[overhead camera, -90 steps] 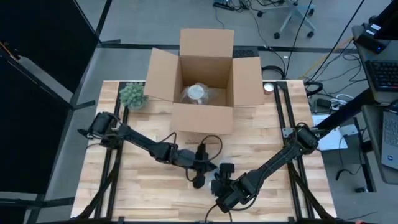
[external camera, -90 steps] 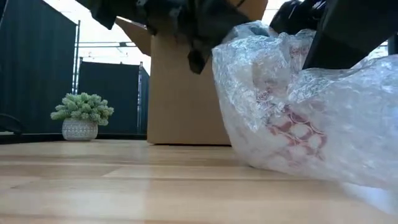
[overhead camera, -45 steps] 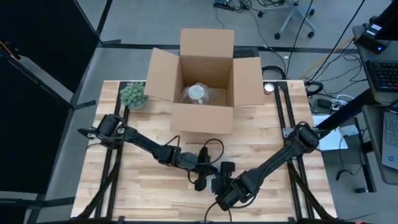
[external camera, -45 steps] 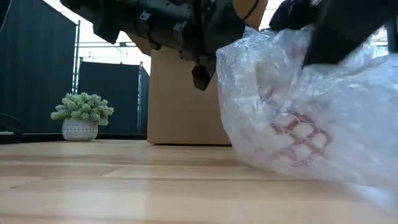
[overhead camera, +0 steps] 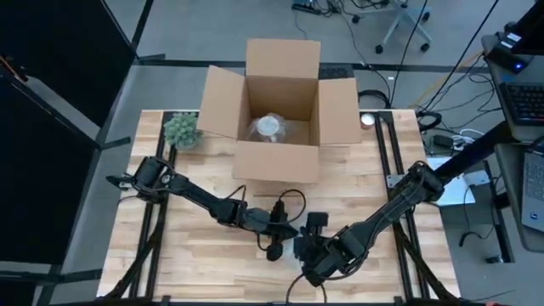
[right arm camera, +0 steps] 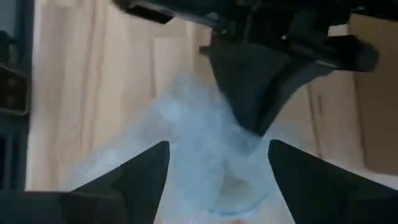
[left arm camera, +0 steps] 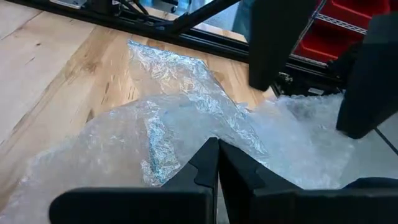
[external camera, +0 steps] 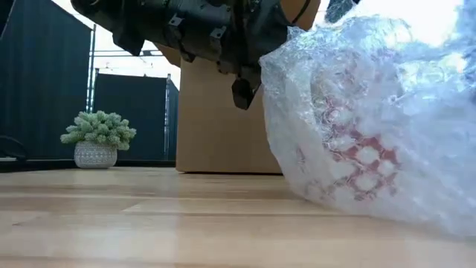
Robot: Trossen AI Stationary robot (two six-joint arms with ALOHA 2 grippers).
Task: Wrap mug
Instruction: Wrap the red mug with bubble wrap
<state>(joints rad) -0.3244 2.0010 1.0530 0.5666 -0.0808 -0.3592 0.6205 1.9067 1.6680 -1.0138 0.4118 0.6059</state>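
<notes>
Bubble wrap (external camera: pixel 372 126) w/ red-patterned mug inside; no legible writing.

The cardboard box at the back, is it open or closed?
Open: the cardboard box has its flaps spread outward, and a bubble-wrapped bundle sits inside.

Mug (external camera: pixel 349 149), red-patterned, swathed in clear bubble wrap (external camera: pixel 416 119), resting on table.

Mug (external camera: pixel 349 149) blurred under bubble wrap (external camera: pixel 416 89)
</notes>
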